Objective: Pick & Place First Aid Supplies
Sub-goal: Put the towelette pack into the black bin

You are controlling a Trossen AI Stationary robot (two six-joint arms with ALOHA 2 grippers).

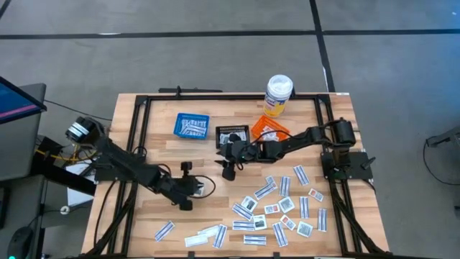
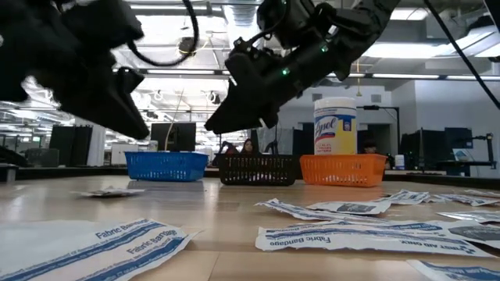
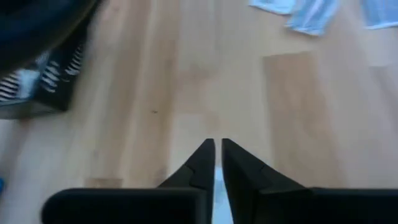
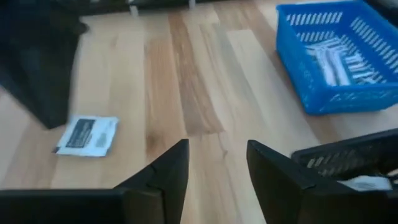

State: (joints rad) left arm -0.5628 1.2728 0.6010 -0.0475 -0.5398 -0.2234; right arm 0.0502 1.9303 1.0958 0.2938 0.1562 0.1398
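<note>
Nearest the front edge, the packets [image 1: 277,208] are mostly scattered loose on the right side of the table [image 3: 298,112], with a few strips off to the left, so I'd say sorting is only partway through. A bit further in, the left gripper [image 3: 218,146] hangs over bare wood with its fingers pinched almost together. There's a pale sliver in the slit, but I can't tell if that's a packet edge being gripped or the lone packet [image 4: 87,135] lying just beside it on the table. My guess is it's still above that one. Past that, the right gripper [image 4: 217,152] hovers just in front of the baskets, fingers a fair way apart and nothing between them, probably lined up for a drop or freshly emptied. Back row: the blue basket [image 4: 311,99] has several strips in it, the black basket [image 4: 336,158] shows at least one white packet, and there are white packets in the orange basket [image 2: 344,168]. The bottle [image 2: 336,125] stands behind that.
</note>
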